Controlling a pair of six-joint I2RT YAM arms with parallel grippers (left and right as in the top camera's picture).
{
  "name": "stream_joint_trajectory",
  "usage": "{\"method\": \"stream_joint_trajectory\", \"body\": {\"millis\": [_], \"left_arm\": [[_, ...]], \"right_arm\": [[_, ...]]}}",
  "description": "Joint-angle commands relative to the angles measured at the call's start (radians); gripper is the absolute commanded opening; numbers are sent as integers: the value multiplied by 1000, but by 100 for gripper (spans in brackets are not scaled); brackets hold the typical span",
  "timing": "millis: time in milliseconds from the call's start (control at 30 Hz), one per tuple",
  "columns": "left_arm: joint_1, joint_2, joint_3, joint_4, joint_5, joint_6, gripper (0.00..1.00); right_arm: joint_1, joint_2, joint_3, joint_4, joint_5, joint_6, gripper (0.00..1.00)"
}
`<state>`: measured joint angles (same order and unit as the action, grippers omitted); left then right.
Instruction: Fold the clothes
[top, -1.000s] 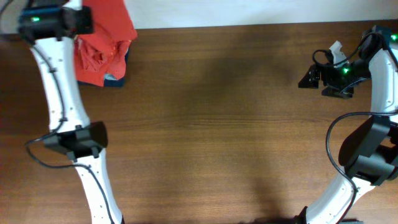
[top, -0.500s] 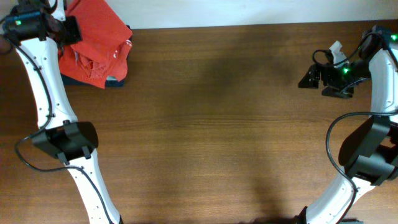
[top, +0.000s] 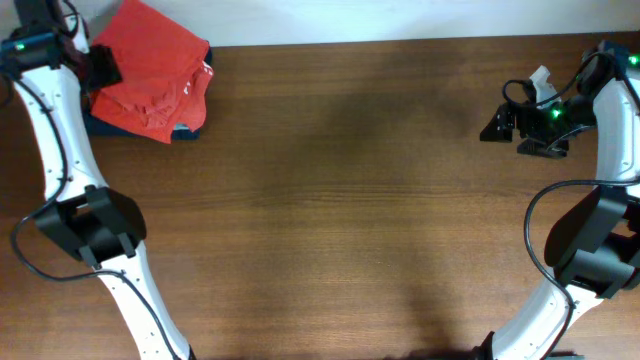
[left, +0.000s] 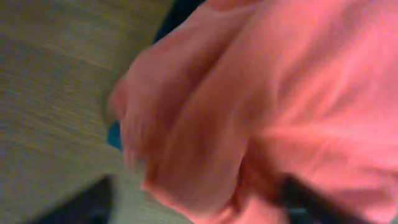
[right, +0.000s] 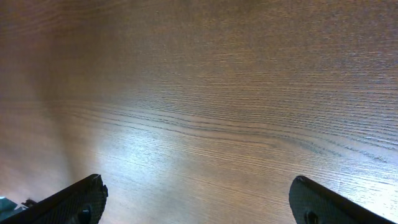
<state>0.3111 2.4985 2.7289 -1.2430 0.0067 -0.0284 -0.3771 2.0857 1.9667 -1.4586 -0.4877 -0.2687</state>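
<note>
The wooden table (top: 350, 220) runs beneath my right gripper (right: 199, 199), jaws spread over the grain. The clothes (top: 150, 70), a crumpled orange-red heap on a dark blue layer (top: 190, 127), lie below my left gripper (top: 100, 68). The cloth lies beneath its parted fingers (left: 87, 202), unclamped, in a badly blurred view.

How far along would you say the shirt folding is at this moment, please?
Nothing looks folded yet: the shirts lie crumpled in a heap at the far left corner of the table. In hand: the left tool is above the heap's edge, cloth filling its camera, but not gripped. The right tool hangs open over bare wood. Spreading and folding remain.
</note>
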Motion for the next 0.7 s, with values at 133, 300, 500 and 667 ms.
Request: {"method": "stream_joint_trajectory", "body": {"millis": [133,300,500,667], "left_arm": [[43,5,23,15,-10,-34,99],[40,-17,93,10,150,-52,99],[42,-25,134,17,412,-98,25],[34,-2,132,-42,495,-98,8]], "right_arm": [[-4,-20,12,0,3,-4,99],[-4,-20,12,0,3,-4,99],[-4,-20,12,0,3,-4,99],[-4,-20,12,0,3,-4,99]]}}
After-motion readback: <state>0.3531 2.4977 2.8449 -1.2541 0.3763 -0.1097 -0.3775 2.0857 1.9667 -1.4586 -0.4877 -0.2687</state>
